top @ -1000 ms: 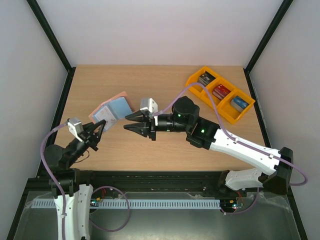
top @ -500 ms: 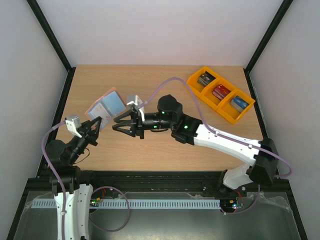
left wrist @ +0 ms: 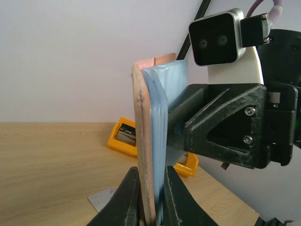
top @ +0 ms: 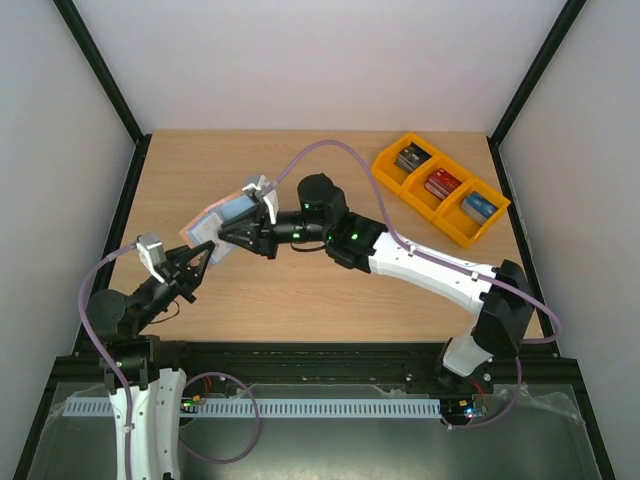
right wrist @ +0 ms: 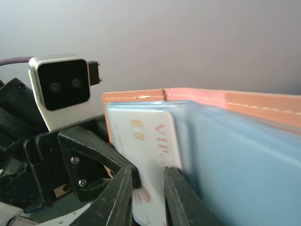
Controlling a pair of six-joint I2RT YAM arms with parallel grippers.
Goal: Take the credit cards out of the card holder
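The card holder (top: pixel 226 213), pinkish-tan outside and light blue inside, is held up off the table. My left gripper (top: pixel 205 250) is shut on its lower edge; in the left wrist view the card holder (left wrist: pixel 144 141) stands edge-on between the left gripper's (left wrist: pixel 151 173) jaws. My right gripper (top: pixel 228 236) reaches into the open side. In the right wrist view a white credit card (right wrist: pixel 150 141) with red "VIP" lettering sticks out of a blue pocket (right wrist: pixel 235 165), and the right gripper (right wrist: pixel 146 173) is partly open around its lower end. Another whitish card (left wrist: pixel 100 201) lies flat on the table.
An orange three-compartment bin (top: pixel 440 189) holding dark, red and blue boxes sits at the back right of the wooden table (top: pixel 330 290). The right arm stretches diagonally across the table's middle. Black frame posts stand at the table's back corners.
The right arm has swung left to the card holder and its jaws have narrowed around the card. The left gripper has kept hold of the holder, shifting it slightly.
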